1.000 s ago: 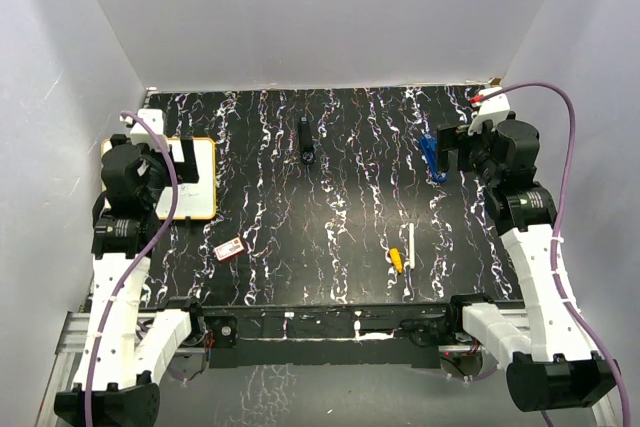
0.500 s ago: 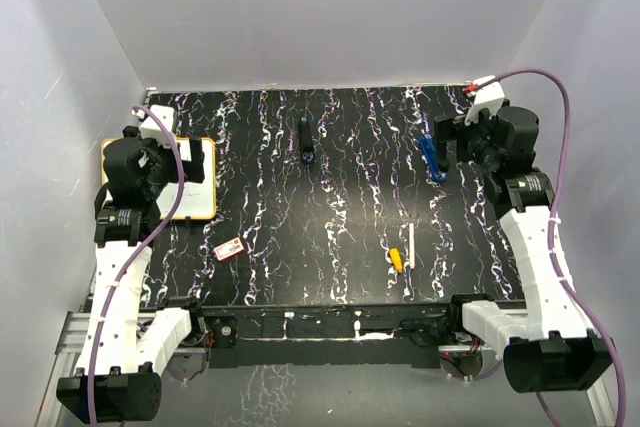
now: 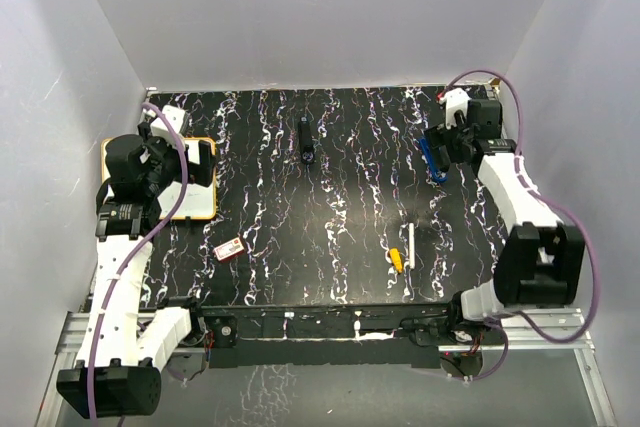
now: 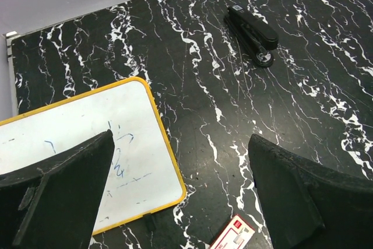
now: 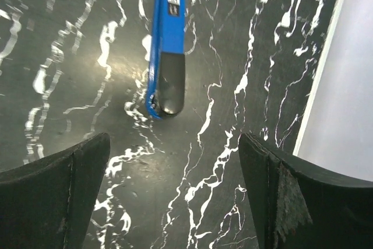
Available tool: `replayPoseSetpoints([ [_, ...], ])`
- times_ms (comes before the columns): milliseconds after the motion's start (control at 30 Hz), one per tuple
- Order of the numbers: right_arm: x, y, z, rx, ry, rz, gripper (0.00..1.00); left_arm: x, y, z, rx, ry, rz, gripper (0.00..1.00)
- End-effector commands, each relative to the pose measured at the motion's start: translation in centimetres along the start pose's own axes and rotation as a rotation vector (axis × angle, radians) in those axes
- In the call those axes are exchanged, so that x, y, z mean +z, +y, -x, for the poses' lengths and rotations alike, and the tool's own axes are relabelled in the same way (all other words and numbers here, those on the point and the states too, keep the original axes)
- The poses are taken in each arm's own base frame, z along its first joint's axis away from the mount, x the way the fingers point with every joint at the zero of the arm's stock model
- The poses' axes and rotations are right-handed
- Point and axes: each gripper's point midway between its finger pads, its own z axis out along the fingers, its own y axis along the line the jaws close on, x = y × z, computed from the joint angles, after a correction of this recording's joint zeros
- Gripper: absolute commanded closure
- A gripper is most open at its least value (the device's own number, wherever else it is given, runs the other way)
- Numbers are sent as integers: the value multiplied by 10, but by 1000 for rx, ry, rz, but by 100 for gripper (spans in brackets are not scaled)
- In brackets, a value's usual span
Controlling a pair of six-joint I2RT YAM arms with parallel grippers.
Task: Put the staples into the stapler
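Staples (image 3: 230,248) lie on the table (image 3: 350,177), apart from the spread left fingers (image 4: 303,202).

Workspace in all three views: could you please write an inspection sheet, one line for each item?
Surface: black marbled table, no spill seen.
Job's things: staples box front left, untouched; black stapler far centre; blue stapler far right.
Clutter: whiteboard at the left edge; white pen and small yellow item front right.
Grippers: left gripper open, empty, over the whiteboard's edge; right gripper open, empty, above the blue stapler.
Cables: left purple cable and right purple cable, one along each arm.
Surroundings: plain white walls; nothing else seen.
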Motion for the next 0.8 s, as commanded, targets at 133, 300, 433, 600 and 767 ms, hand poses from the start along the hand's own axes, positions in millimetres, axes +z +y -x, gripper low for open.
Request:
replayPoseSetpoints([
  [133, 61, -9, -34, -32, 113, 103, 11, -4, -14, 23, 25, -60, -95, 3],
  [300, 97, -2, -52, -33, 177, 171, 25, 0, -14, 21, 22, -53, -107, 3],
  [433, 113, 5, -49, -48, 171, 242, 41, 2, -16, 20, 19, -48, -118, 3],
  [600, 111, 21, -47, -95, 164, 344, 67, 5, -17, 16, 36, -34, -134, 3],
  [767, 80, 69, -43, -215, 103, 501, 85, 6, -38, -1, 126, 16, -275, 3],
])
